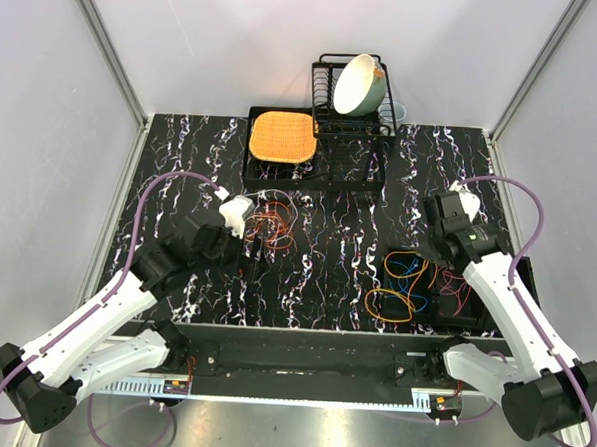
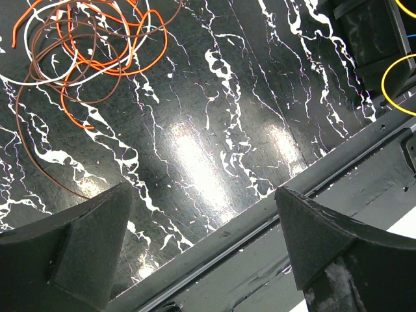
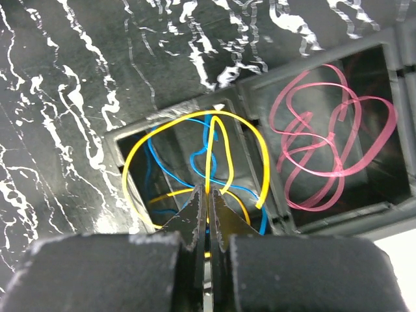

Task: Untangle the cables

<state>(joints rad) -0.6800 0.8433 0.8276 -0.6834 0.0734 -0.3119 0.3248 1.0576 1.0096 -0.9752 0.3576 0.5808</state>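
A tangle of orange, brown and white cables [image 1: 274, 226] lies on the black marble table, left of centre; it also shows at the top left of the left wrist view [image 2: 84, 45]. My left gripper [image 1: 251, 245] is open and empty beside it, above bare table near the front edge [image 2: 201, 190]. A black compartment tray [image 1: 477, 315] at the right holds yellow and blue cables [image 1: 400, 281] and a pink cable [image 3: 325, 136]. My right gripper [image 3: 208, 192] is shut on a loop of the yellow cable [image 3: 209, 149] above the blue cable [image 3: 195, 159] in the left compartment.
A black dish rack with a pale green bowl [image 1: 360, 84] stands at the back centre. An orange mat on a black tray [image 1: 281, 136] sits left of it. The table's metal front rail [image 2: 273, 221] runs under my left fingers. Walls enclose the sides.
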